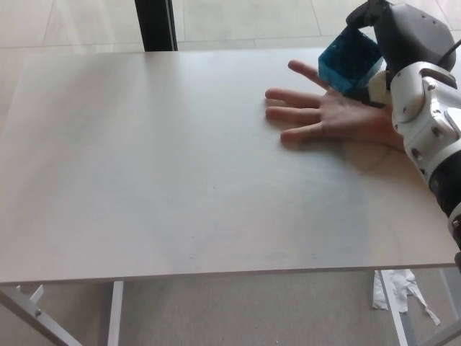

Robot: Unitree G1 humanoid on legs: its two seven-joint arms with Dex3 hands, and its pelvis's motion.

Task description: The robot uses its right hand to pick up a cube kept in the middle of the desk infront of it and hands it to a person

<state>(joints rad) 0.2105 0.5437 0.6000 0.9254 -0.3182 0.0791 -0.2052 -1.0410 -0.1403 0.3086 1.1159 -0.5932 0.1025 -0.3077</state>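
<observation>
- While the right hand (385, 32) holds the cube (351, 63) up in the far right corner of the view, the step in hand is the handover; pick-up looks done.
- Fingers closed around the cube's top and right side; cube off the table (180, 180), tilted, its lower corner just above or touching a person's palm (338, 115), cannot tell which.
- Person's hand lies open, palm up, resting low over the table's right side, fingers spread and pointing to picture left.
- Left hand not in view.
- Next move, as I judge it: lower the cube a touch so it sits flat on the palm, then open the fingers and lift clear up and back to the right. Release should be gentle; with the cube tilted it could roll off toward the person's fingertips.
- Edges: table's far edge runs just behind the cube and hand, right edge just beside the robot's forearm (432, 122). A drop past the palm toward the back could go off the table.
- Open room: whole left and middle of the table is bare, nothing to hit there. Tight only at the right, where forearm, cube and palm crowd together.
- Dark post (155, 25) stands beyond the far edge, well apart from the action.
- Floor below near edge shows table legs (115, 313) and a paper scrap (396, 288), no concern.
</observation>
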